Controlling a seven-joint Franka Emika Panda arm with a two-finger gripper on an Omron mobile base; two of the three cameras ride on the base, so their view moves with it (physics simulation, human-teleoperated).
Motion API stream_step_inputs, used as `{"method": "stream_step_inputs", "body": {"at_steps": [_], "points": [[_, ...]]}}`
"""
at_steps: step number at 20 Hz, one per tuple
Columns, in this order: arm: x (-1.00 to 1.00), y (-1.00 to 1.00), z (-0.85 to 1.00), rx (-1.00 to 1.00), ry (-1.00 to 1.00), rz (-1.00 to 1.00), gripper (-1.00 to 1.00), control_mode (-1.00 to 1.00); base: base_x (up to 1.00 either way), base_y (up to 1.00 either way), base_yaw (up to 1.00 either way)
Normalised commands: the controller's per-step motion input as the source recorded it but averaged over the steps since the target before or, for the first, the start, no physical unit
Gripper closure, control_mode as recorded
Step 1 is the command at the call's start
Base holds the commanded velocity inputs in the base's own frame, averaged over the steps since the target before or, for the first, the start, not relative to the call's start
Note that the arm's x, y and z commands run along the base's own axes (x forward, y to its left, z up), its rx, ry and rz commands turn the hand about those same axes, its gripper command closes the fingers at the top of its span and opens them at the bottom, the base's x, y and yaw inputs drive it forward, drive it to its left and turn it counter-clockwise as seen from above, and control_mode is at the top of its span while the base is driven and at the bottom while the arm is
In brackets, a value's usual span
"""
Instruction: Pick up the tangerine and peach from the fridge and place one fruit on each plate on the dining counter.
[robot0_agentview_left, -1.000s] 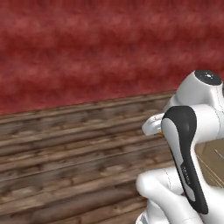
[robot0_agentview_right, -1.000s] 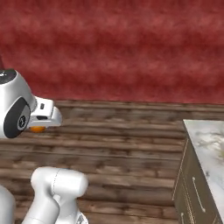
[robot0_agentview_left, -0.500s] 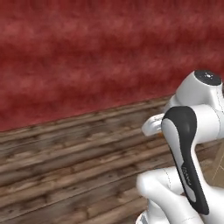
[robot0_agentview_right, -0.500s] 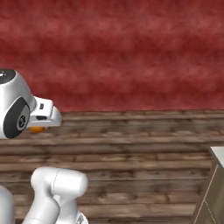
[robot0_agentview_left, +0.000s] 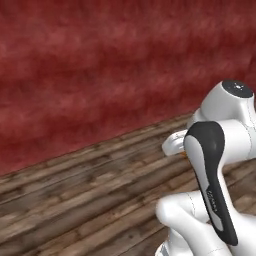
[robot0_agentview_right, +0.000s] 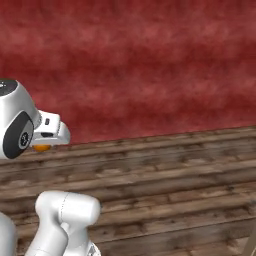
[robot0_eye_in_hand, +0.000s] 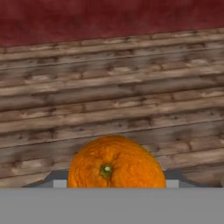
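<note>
The tangerine (robot0_eye_in_hand: 114, 162) is being gripped between the closed fingers of the gripper (robot0_agentview_right: 44, 145), carried low at the arm's front against a red wall (robot0_agentview_right: 150, 65) and plank floor (robot0_agentview_right: 160, 185), while no plate or dining counter is being shown, so its bearing cannot be told.
</note>
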Motion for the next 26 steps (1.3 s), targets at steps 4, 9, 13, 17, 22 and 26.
{"method": "stream_step_inputs", "body": {"at_steps": [4,9,13,17,22,26], "points": [[0.00,0.00,0.00,0.00,0.00,0.00,1.00,1.00,0.81,0.08,-0.63],[0.00,0.00,0.00,0.00,0.00,0.00,1.00,1.00,0.76,0.03,-0.65],[0.00,0.00,0.00,0.00,0.00,0.00,1.00,1.00,0.99,0.20,-0.57],[0.00,0.00,0.00,0.00,0.00,0.00,1.00,1.00,1.00,0.52,-0.48],[0.00,0.00,0.00,0.00,0.00,0.00,1.00,1.00,1.00,0.60,-0.44],[0.00,0.00,0.00,0.00,0.00,0.00,1.00,1.00,1.00,0.62,-0.41]]}}
